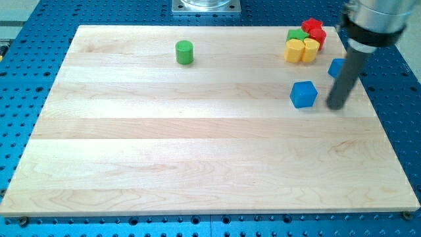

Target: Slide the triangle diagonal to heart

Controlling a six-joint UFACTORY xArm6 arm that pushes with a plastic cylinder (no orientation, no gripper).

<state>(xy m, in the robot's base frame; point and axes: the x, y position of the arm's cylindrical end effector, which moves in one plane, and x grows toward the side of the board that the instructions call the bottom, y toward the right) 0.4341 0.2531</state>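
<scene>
My tip (337,106) rests on the board at the view's right, just right of a blue cube (303,94). A second blue block (336,67), perhaps the triangle, sits just above the tip and is partly hidden behind the rod. At the view's top right is a tight cluster: a red star (313,26), a green block (296,34), a red block (319,37) and two yellow blocks, a left one (293,51) and a right one (310,50) that may be the heart. The tip touches none of the blocks that I can see.
A green cylinder (185,51) stands alone at the view's upper left-centre. The wooden board (197,151) lies on a blue perforated table (401,118). The arm's body (375,20) hangs over the top right corner.
</scene>
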